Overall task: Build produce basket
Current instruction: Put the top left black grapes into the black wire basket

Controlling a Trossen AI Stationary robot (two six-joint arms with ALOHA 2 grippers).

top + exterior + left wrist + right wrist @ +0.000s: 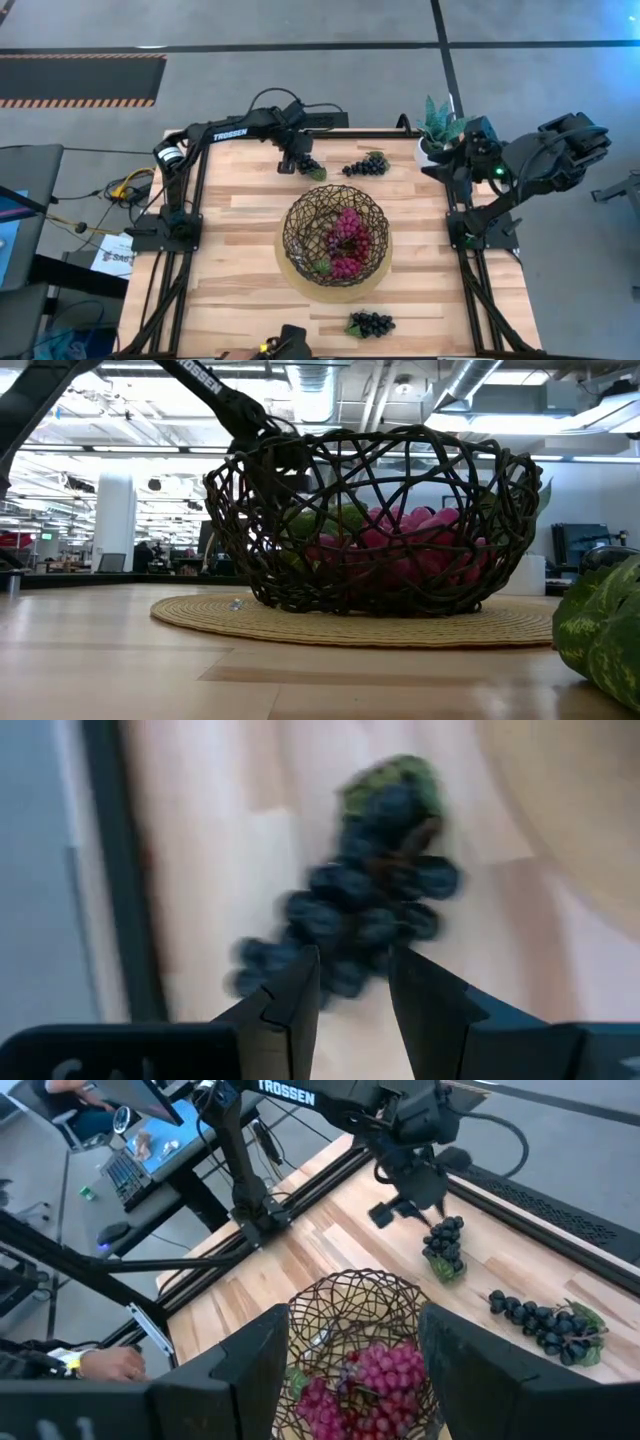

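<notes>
Dark purple-black grape bunch (444,1245), small round berries tapering down to a green leaf at the lower end, lying on the table (240,215) below the left gripper (352,982), not yet gripped, the two dark fingers (295,995) part open above it. Below and off to one side of that gripper: round basket (336,234) of dark brown open weave on a tan mat, red-magenta bunches (347,238) with a green leaf piled inside. Just beyond that first bunch, a second dark bunch (366,165) lying on the wood. A third dark bunch (371,323) at the table's near edge. Right gripper (352,1350) raised off to the side of the basket, fingers spread wide, empty. Potted plant (438,125) at the far right corner.
</notes>
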